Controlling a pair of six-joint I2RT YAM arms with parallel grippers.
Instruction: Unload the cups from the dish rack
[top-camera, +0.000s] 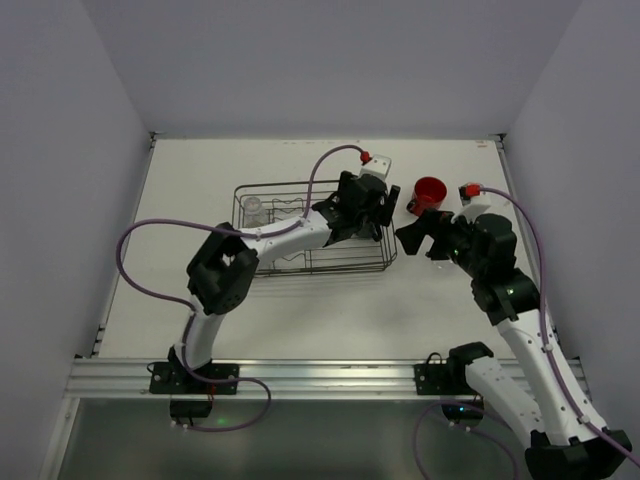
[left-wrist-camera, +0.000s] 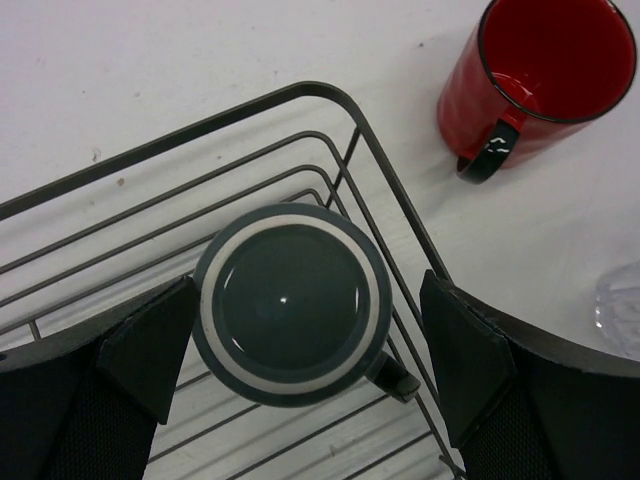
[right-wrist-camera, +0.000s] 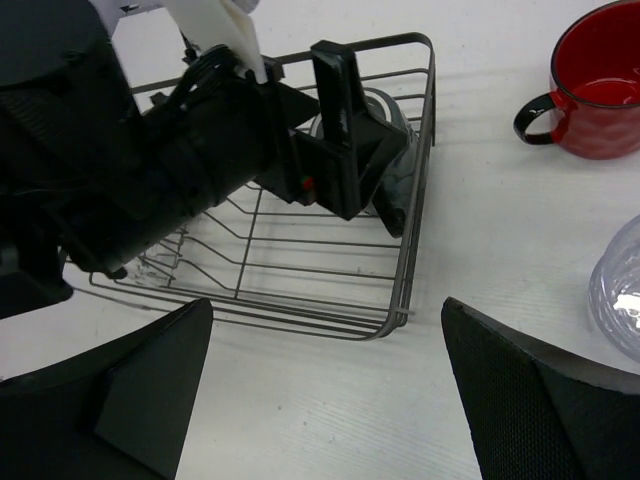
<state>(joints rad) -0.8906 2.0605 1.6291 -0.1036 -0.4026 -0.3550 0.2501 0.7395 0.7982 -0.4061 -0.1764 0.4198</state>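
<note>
Closest of all, the left gripper (left-wrist-camera: 305, 345) is seen, its fingers spread wide on both sides of the dark grey-green mug (left-wrist-camera: 290, 305) and not touching it. Under everything, the white table (top-camera: 330, 320) is laid out, and the dish rack (top-camera: 300, 270) is set on it. The grey-green mug is stood in the rack's corner. It is judged hard, smooth, a bit heavy and easy to break, so it should be squeezed on its round sides and lifted straight up. The red mug (left-wrist-camera: 545, 75) is stood on the table just outside the rack. The right gripper (right-wrist-camera: 330, 400) is spread too, with nothing held, and a clear glass (right-wrist-camera: 620, 290) is seen near it.
</note>
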